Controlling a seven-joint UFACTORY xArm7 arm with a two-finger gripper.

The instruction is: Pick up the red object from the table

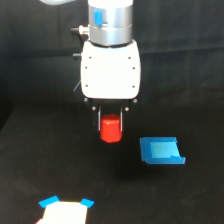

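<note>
Red object (111, 129) in gripper (111, 125)

Only one view was given, the exterior one. It looked from in front of the arm, roughly level with the white body of the claw (110, 131), and tilted slightly downward, so that the black counter (40, 165) rose away from the bottom edge toward a dark backdrop. It stood fairly near: the claw and the silver wrist above it filled the upper middle, and the arm was cut off by the top edge. A blue piece (161, 150) lay toward the exterior view's right, and a white-and-blue thing (65, 211) was cut by the bottom edge. No second view was there to share any part.
</note>
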